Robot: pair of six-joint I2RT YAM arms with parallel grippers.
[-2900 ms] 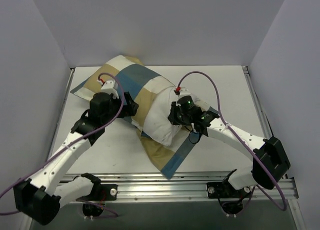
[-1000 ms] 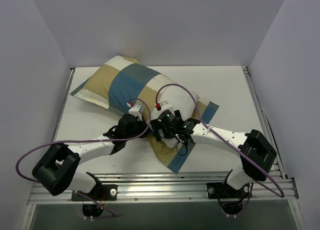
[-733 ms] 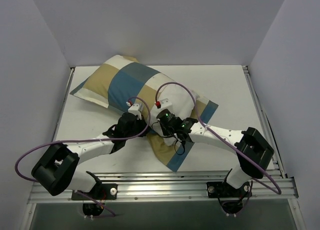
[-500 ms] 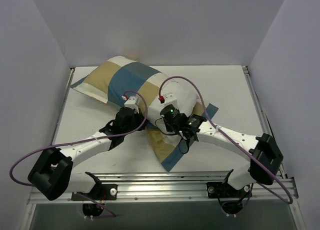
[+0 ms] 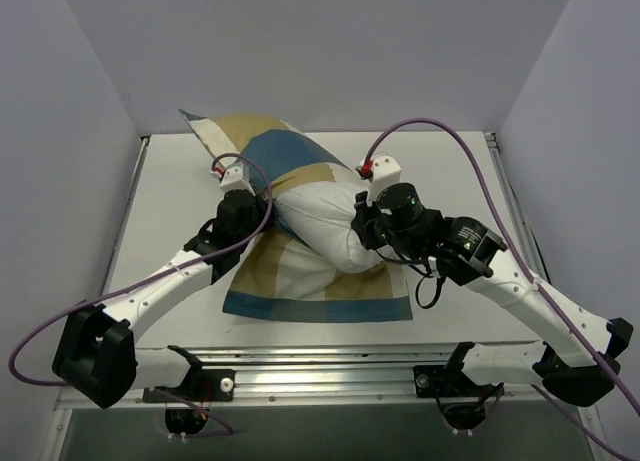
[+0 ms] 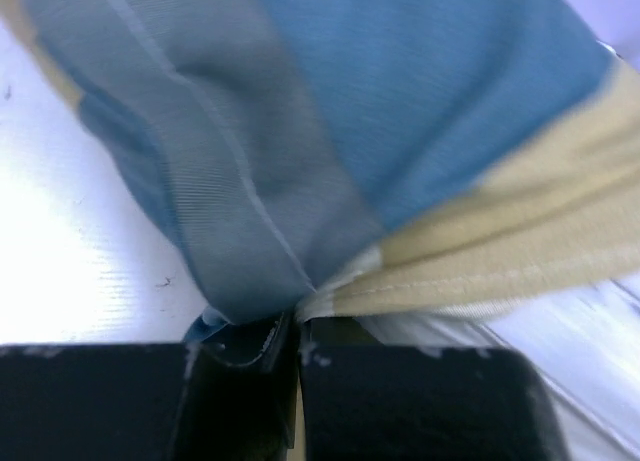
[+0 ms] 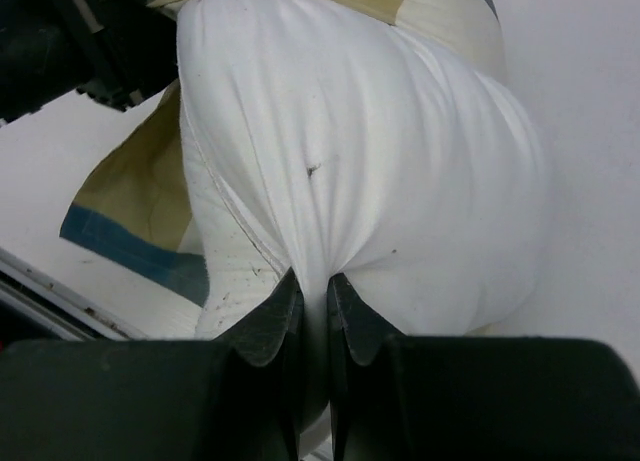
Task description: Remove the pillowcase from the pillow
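Note:
The plump white pillow [image 5: 325, 219] lies at the table's middle, its near end bare and its far end still inside the pillowcase [image 5: 262, 153]. That blue, tan and cream cover also spreads flat in front of it [image 5: 315, 286]. My right gripper [image 5: 362, 221] is shut on a pinch of the pillow [image 7: 370, 171] at its right end. On the left side of the cover, my left gripper [image 5: 233, 203] is shut on a bunched fold of the pillowcase [image 6: 330, 151], which fills the left wrist view.
Grey walls close in the white table [image 5: 460, 181] on three sides. A metal rail [image 5: 320, 366] runs along the near edge by the arm bases. Purple cables [image 5: 440, 131] loop above both arms.
The right gripper closed on the pillow's end and pulled it up. The left gripper closed on the cover, and more white pillow shows and the cover's flap lies flat in front.

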